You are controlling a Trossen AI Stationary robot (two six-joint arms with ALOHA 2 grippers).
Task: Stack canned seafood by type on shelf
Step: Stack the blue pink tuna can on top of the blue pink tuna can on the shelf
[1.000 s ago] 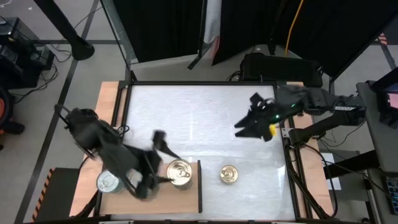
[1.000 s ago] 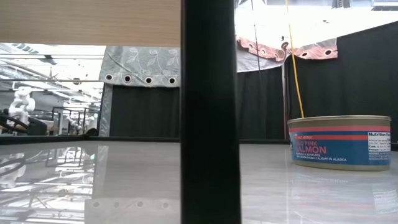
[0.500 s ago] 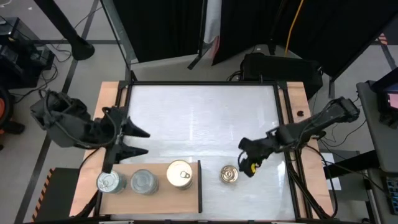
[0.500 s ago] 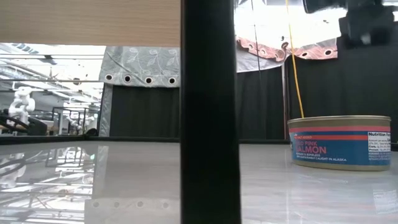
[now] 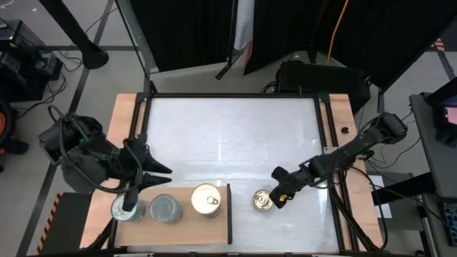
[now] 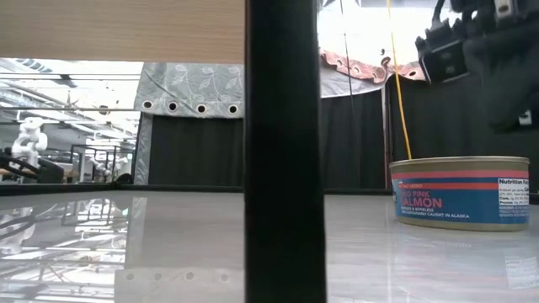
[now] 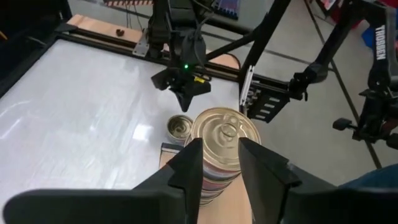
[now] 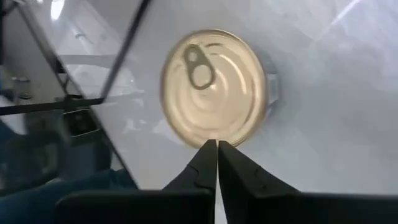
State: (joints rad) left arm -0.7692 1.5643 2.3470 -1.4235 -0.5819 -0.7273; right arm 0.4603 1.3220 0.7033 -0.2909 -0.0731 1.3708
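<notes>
Fingers, right: yours are pressed together, empty, just above the lone gold tin on the counter.
Fingers, left: yours stand parted with nothing between them, above the shelf.
Gold stack: already on the shelf, so you add matching tins there.
Silver tins: grouped apart, keeping types separate.

A gold pull-tab tin lies flat on the white tabletop, lid up. The right gripper hangs just beside the tin's rim, its two dark fingertips pressed together, holding nothing.
</notes>
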